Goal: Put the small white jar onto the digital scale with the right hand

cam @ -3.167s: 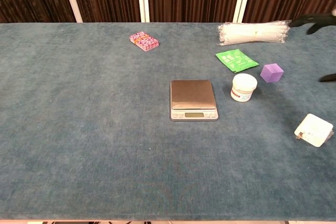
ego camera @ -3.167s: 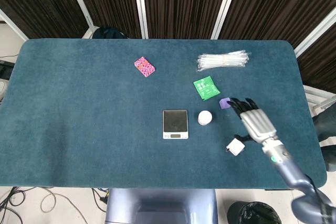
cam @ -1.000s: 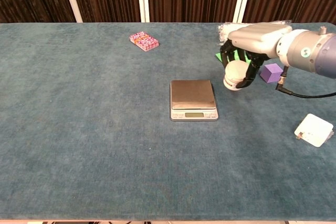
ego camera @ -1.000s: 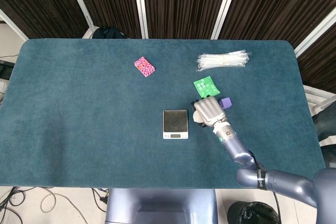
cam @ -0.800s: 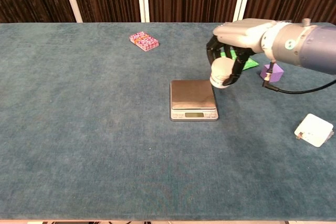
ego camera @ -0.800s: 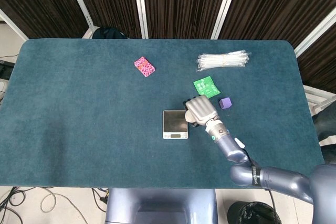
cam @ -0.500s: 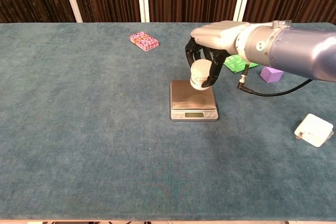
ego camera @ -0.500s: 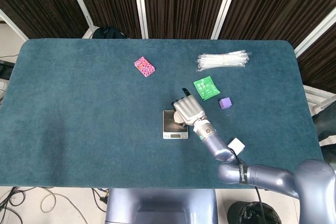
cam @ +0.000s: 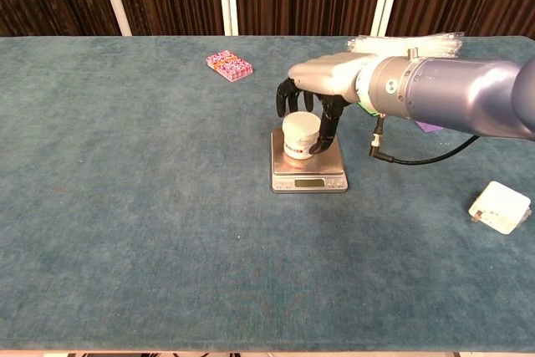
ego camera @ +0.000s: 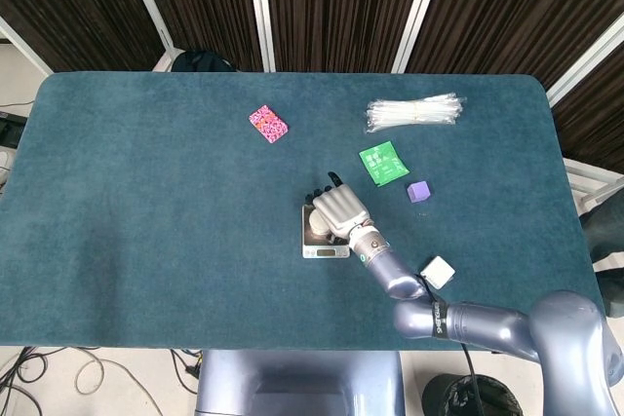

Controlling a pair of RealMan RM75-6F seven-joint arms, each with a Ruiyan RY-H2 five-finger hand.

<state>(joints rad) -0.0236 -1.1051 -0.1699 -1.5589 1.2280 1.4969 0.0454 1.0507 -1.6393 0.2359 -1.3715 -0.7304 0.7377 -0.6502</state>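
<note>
The small white jar [cam: 301, 136] stands on the steel plate of the digital scale [cam: 308, 175] in the chest view, toward the plate's left half. My right hand [cam: 316, 81] reaches over it from the right and grips it, with fingers [cam: 286, 101] at its far left side and the thumb against its right side. In the head view the right hand [ego camera: 339, 209] covers part of the jar and part of the scale [ego camera: 322, 249]. The left hand shows in neither view.
A pink patterned packet [cam: 229, 64] lies at the back left of the scale. A bundle of clear plastic sticks [cam: 405, 49], a green sachet [ego camera: 383, 163] and a purple cube [ego camera: 418, 191] lie behind my right arm. A white block [cam: 500, 206] sits at the front right.
My right hand took hold of the jar beside the scale, carried it leftward and lowered it onto the scale's plate; half a second ago it hung above the plate's back edge.
</note>
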